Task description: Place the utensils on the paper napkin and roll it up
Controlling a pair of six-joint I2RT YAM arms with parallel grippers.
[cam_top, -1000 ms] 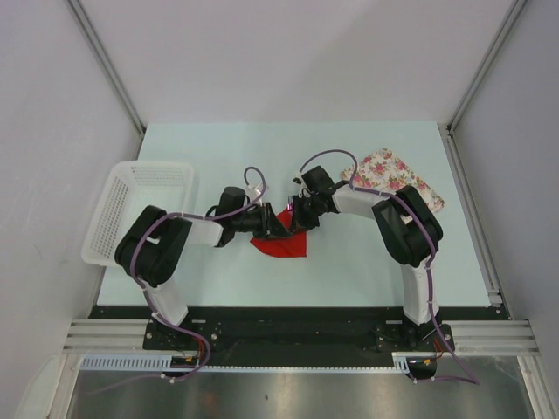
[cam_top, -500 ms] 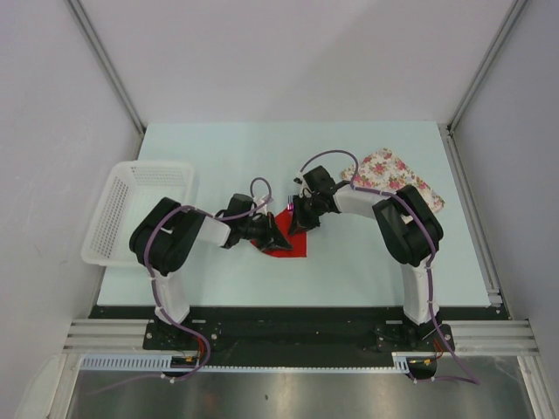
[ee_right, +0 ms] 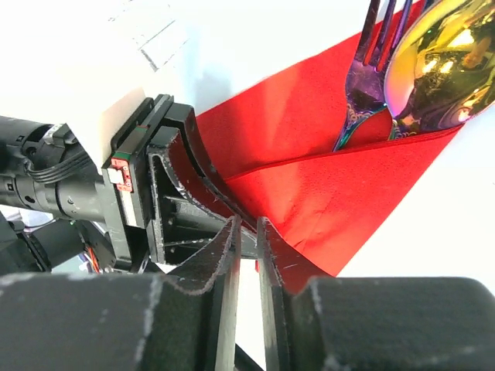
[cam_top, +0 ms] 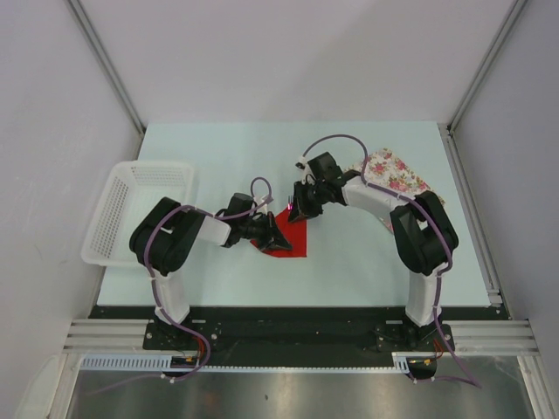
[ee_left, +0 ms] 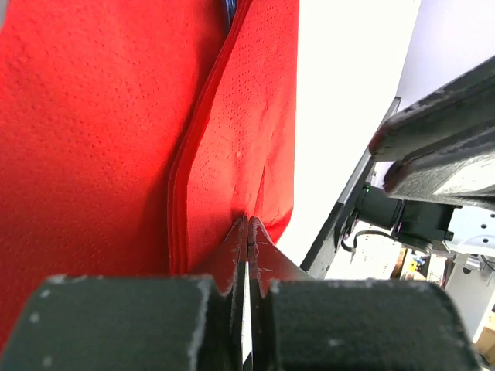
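Observation:
The red paper napkin [cam_top: 290,243] lies mid-table, one flap folded over. In the right wrist view the pink-purple fork [ee_right: 363,73] and the gold-bowled spoon [ee_right: 441,58] lie on the napkin [ee_right: 325,189], their handles hidden under the folded flap. My left gripper [cam_top: 279,236] is shut on a fold of the napkin [ee_left: 93,116], pinching it at the fingertips [ee_left: 249,222]. My right gripper [cam_top: 300,211] hovers over the napkin's far edge, facing the left gripper [ee_right: 174,205]. Its jaws [ee_right: 246,226] stand a narrow gap apart with nothing seen between them.
A white plastic basket [cam_top: 140,209] stands at the table's left edge. A white floral-print cloth [cam_top: 397,175] lies at the back right, partly under my right arm. Both arms meet over the middle of the pale table [cam_top: 218,157].
My left gripper moved in onto the napkin and stayed there. My right arm swung its elbow outward and its gripper lifted off the napkin.

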